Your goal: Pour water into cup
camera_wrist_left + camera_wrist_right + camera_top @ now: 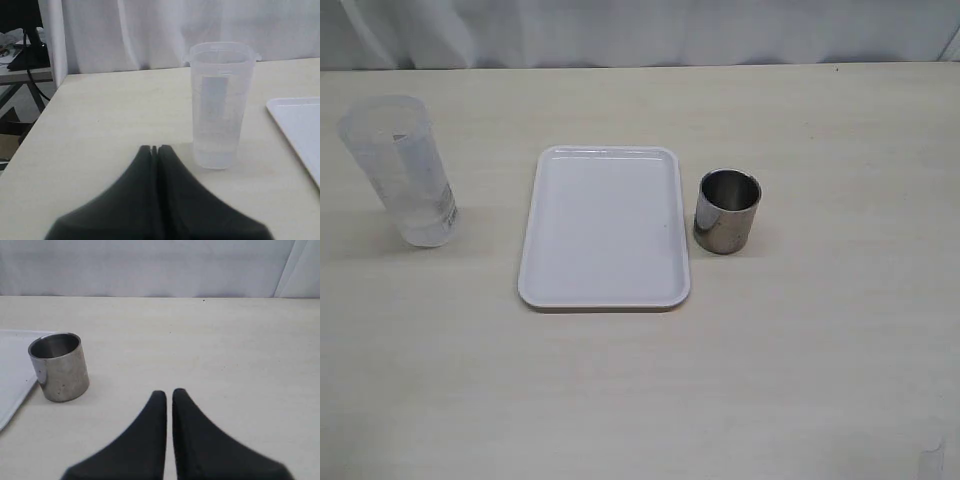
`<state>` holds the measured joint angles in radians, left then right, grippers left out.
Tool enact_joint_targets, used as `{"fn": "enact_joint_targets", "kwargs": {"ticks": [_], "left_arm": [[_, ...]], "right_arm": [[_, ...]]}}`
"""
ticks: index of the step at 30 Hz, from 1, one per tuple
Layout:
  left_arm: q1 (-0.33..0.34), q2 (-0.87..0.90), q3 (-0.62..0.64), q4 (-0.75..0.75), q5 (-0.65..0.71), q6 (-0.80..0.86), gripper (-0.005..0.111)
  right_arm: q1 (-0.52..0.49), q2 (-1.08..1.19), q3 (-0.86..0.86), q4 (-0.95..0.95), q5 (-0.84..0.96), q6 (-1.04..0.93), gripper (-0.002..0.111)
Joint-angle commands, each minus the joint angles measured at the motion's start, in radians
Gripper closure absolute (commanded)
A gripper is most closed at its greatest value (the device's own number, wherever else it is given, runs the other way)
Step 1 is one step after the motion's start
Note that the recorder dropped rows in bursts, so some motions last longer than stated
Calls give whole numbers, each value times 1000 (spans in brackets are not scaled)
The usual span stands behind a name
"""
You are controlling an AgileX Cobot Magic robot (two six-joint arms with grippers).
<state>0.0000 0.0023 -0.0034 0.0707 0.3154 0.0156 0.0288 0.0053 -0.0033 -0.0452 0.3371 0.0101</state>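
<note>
The steel cup [727,210] stands upright on the table just right of the white tray [605,228]; it also shows in the right wrist view [59,366]. A translucent plastic beaker [405,170] with a label stands at the left, with clear water [216,147] filling most of it. My left gripper [155,149] is shut and empty, short of the beaker [219,102]. My right gripper [169,393] is shut and empty with a thin gap between its fingers, apart from the cup. Neither gripper shows in the exterior view.
The pale wooden table [820,350] runs back to a white curtain [640,30]. The table's left edge [35,125] lies near the beaker, with a desk and cables beyond it.
</note>
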Motion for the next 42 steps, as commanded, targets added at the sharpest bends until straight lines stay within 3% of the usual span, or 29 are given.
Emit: {"fn": "enact_joint_targets", "kwargs": {"ticks": [1, 5, 13, 19, 21, 26, 28, 29, 30, 31, 32, 33, 34, 36, 40, 42], "left_arm": [[1, -2, 3, 70, -7, -5, 107], [1, -2, 3, 59, -101, -5, 107], [1, -2, 3, 59, -419, -5, 107], [1, -2, 3, 37, -663, -75, 107], [1, -2, 3, 19, -784, -217, 107], [1, -2, 3, 18, -807, -279, 105], [1, 37, -5, 18, -824, -279, 91], [1, 82, -12, 18, -849, -279, 69], [1, 102, -12, 18, -866, -279, 58], [1, 157, -12, 23, -897, -279, 28], [1, 180, -12, 23, -899, -279, 15], [1, 239, -12, 25, -893, -279, 2], [1, 296, -12, 25, -893, -279, 2], [1, 392, -12, 25, -921, -279, 2], [1, 634, -12, 203, -1002, -279, 2], [1, 730, -12, 203, -1013, -274, 2]], "right_arm": [[-4, -5, 3, -3, 5, 4, 104], [-4, -5, 3, -3, 5, 4, 104], [-4, -5, 3, -27, -59, -10, 104], [-4, -5, 3, -27, -286, -10, 104], [-4, -5, 3, 5, -404, -10, 104], [-4, -5, 3, 12, -678, 117, 104], [-4, -5, 3, 10, -733, 172, 104], [-4, -5, 3, 10, -767, 172, 102], [-4, -5, 3, 10, -778, 172, 98], [-4, -5, 3, 10, -780, 172, 86], [-4, -5, 3, 10, -778, 172, 81], [-4, -5, 3, 10, -776, 172, 67], [-4, -5, 3, 10, -778, 172, 56], [-4, -5, 3, 10, -776, 172, 46], [-4, -5, 3, 10, -776, 170, 44], [-4, -5, 3, 10, -774, 170, 44]]}}
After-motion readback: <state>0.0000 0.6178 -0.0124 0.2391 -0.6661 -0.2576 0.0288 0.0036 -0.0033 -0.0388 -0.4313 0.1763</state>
